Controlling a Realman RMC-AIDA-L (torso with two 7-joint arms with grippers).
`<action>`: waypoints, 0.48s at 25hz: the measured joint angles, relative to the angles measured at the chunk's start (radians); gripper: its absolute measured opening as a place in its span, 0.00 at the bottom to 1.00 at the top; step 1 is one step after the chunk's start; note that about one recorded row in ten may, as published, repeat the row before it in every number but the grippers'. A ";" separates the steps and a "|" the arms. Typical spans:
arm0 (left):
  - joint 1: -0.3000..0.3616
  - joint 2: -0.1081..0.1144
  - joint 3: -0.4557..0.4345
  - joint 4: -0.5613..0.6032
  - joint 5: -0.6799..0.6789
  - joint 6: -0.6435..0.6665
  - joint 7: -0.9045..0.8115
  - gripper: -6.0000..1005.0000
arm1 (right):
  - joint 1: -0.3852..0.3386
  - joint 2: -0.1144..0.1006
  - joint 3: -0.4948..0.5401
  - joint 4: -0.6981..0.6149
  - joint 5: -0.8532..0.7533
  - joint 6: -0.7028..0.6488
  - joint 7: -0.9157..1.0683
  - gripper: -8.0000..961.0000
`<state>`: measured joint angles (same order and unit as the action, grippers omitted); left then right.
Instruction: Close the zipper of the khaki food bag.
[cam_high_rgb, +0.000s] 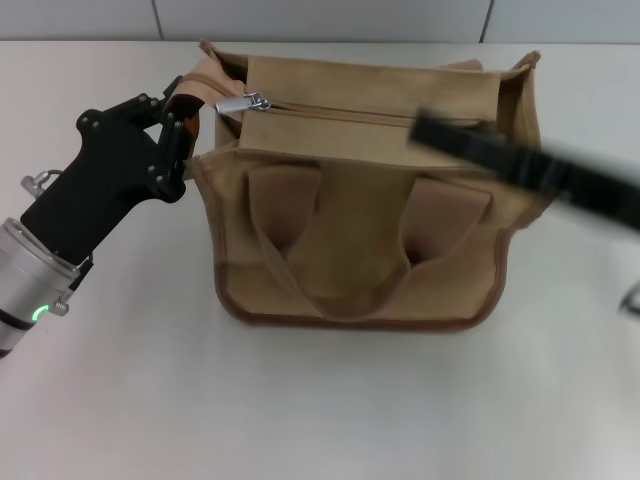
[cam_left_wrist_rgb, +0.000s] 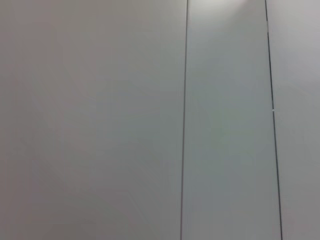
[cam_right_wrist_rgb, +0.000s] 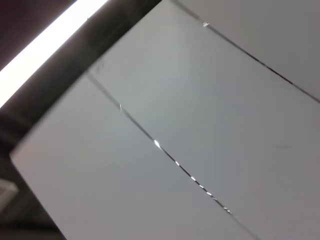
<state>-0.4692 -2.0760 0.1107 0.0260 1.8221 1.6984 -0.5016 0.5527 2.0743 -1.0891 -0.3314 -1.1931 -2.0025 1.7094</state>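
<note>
I find the khaki food bag (cam_high_rgb: 360, 190) standing on the white table (cam_high_rgb: 330, 410) at the centre of the head view, toward the far side: a boxy tan canvas tote with darker brown trim along its edges and a fabric handle looping down its front face. The zipper (cam_high_rgb: 370, 112) runs across the top panel as a tan line, and its silver pull tab (cam_high_rgb: 243, 102) lies at the bag's left end. Whether the teeth are meshed along the whole line I cannot make out. The left gripper (cam_high_rgb: 185, 125) sits at the bag's upper left corner, its black body angled up from the lower left, with the tips against the brown strap end just beside the pull tab; its claw is closed. The right gripper (cam_high_rgb: 450, 135) appears as a blurred dark bar crossing the bag's upper right from the right edge, and its claw state is unreadable. Both wrist views show pale grey panels with thin dark seams.
</note>
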 joint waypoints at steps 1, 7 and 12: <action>-0.003 0.000 0.000 0.000 0.000 0.003 0.000 0.03 | 0.021 -0.002 0.000 0.003 0.029 0.004 0.098 0.78; -0.015 -0.002 0.004 0.000 0.006 0.025 0.001 0.03 | 0.083 0.009 0.000 0.090 0.158 0.168 0.679 0.78; -0.016 -0.002 0.006 0.000 0.007 0.040 0.015 0.03 | 0.067 0.012 0.005 0.171 0.190 0.303 0.814 0.78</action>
<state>-0.4848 -2.0782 0.1171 0.0260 1.8287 1.7384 -0.4863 0.6200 2.0867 -1.0838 -0.1609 -1.0033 -1.6997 2.5229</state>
